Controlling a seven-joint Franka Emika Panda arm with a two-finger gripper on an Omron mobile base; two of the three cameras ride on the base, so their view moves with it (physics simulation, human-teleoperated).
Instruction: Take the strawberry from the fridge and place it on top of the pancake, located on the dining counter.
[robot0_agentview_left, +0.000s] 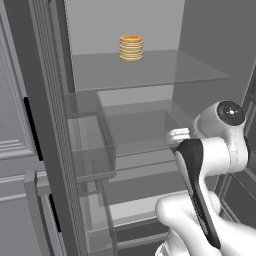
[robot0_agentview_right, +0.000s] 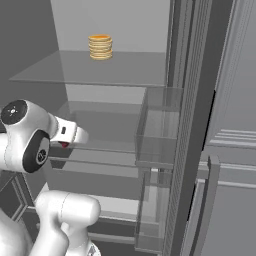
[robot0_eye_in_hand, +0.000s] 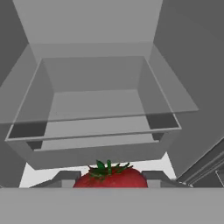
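Observation:
The fridge (robot0_agentview_left: 50, 100) stands open in front of me, its pale grey inside (robot0_agentview_right: 115, 25) in plain view. At the bottom of the hand view, the red strawberry (robot0_eye_in_hand: 110, 177) with its green leaves sits between my two dark fingertips (robot0_eye_in_hand: 65, 176). My gripper (robot0_eye_in_hand: 109, 179) is shut on it. A small red bit of the strawberry (robot0_agentview_right: 64, 145) peeks out under the white hand (robot0_agentview_right: 67, 133) in the right base view. The hand (robot0_agentview_left: 178, 135) hangs in front of the middle shelf. The plated pancake and the dining counter are out of view.
A tall yellow-golden pancake stack (robot0_agentview_left: 131, 48) without a plate stands on the upper glass shelf (robot0_agentview_left: 150, 70). A clear drawer (robot0_eye_in_hand: 96, 100) lies just ahead of the hand. Clear door bins (robot0_agentview_left: 90, 145) hang on the left door, and more bins (robot0_agentview_right: 157, 130) on the right door.

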